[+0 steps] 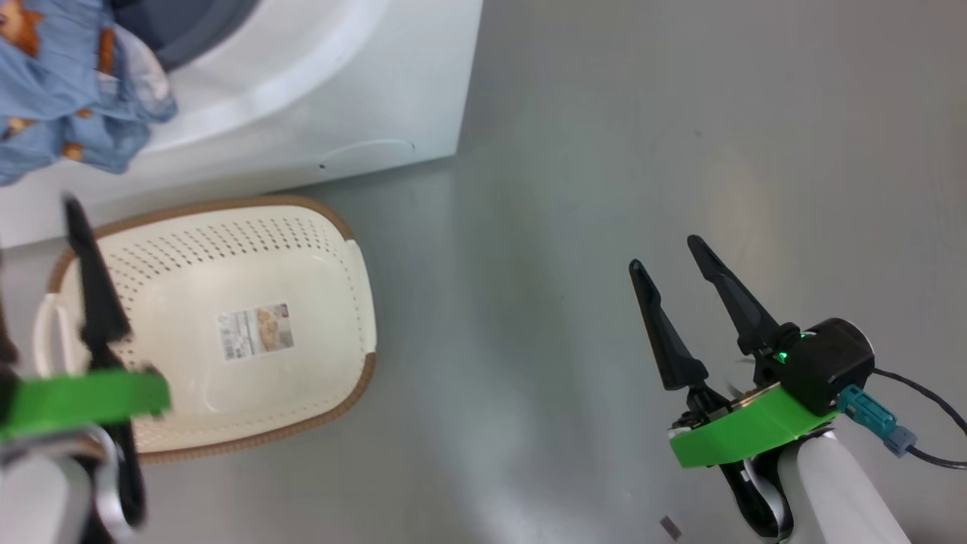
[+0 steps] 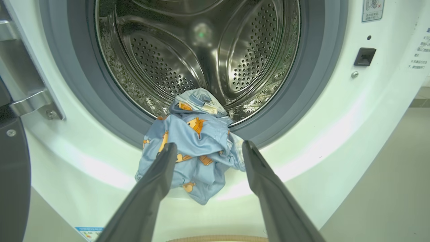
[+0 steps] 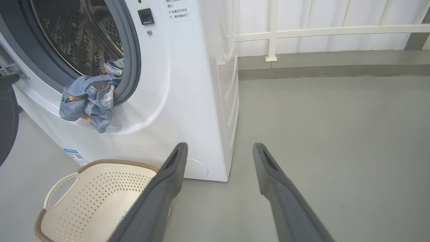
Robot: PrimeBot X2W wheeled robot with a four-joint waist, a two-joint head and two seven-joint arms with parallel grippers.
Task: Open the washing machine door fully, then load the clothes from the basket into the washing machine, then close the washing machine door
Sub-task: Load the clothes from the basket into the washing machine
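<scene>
Both grippers are released, fingers spread wide. The left gripper [image 2: 208, 144] points at the mouth of the washing machine [image 3: 188, 84], and the right gripper [image 3: 220, 145] hangs over the grey floor [image 1: 604, 151] off to the side. Below them the basket [image 1: 174, 249] sits on the floor just in front of the machine, its bottom label [image 1: 255, 331] in plain view. The clothes [image 2: 195, 134] lie draped over the grey gasket [image 2: 84, 87], partly inside the steel drum [image 2: 161, 60] and partly hanging down the white front. The washing machine door [image 2: 11, 181] stands swung open at the left. A white railing [image 3: 273, 32] runs beyond.
</scene>
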